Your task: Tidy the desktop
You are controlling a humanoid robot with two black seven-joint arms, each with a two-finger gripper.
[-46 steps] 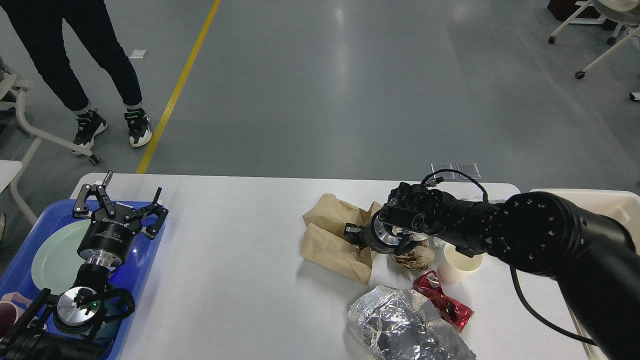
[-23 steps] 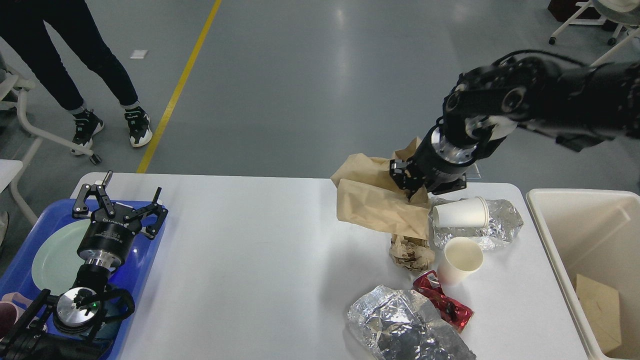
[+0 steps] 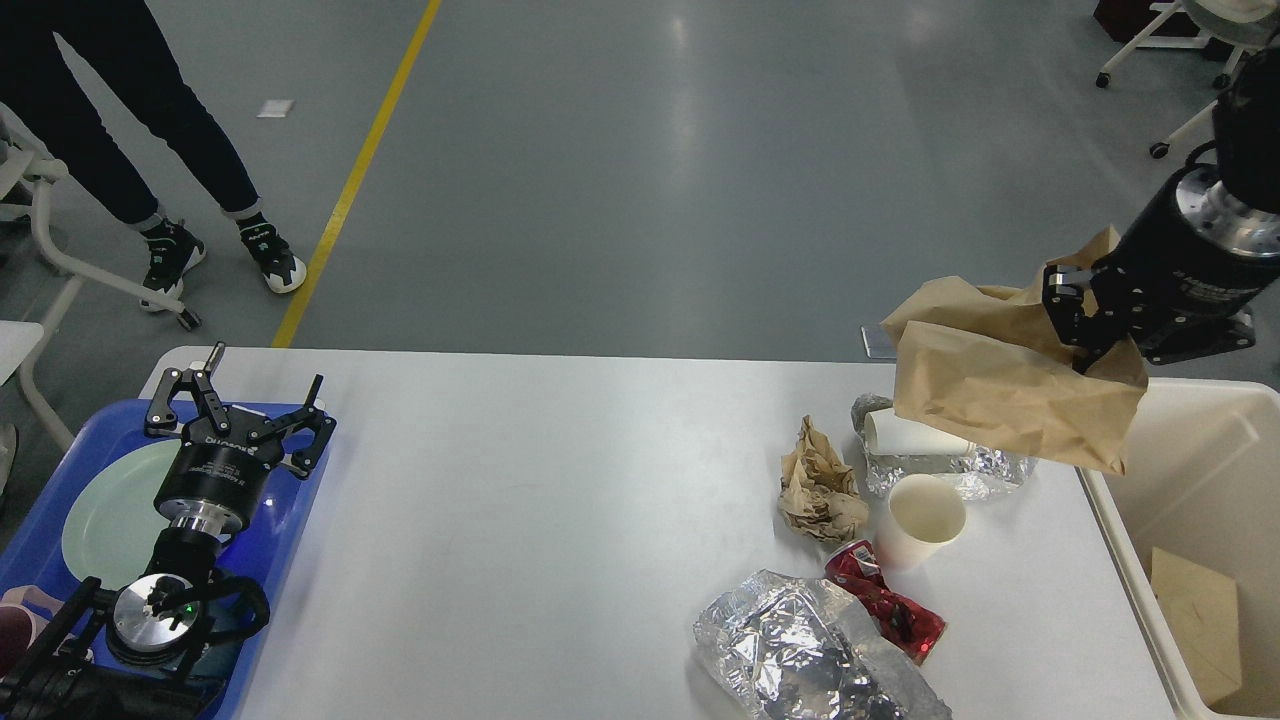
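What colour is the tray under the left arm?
The tray is blue, with a pale green plate on it; seen in the head view.

You cannot see the lying cup [image 3: 910,435] whole; the brown paper bag [image 3: 1000,385] covers its mouth. The beige bin [image 3: 1190,480] and foil sheet [image 3: 810,655] run off frame.

text: none legible | left gripper [image 3: 240,398] body lettering: too small to read

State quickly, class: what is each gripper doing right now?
Left gripper: jaws open, holding nothing, above the blue tray.
Right gripper: jaws closed on the brown paper bag, lifted off the desktop beside the beige bin.
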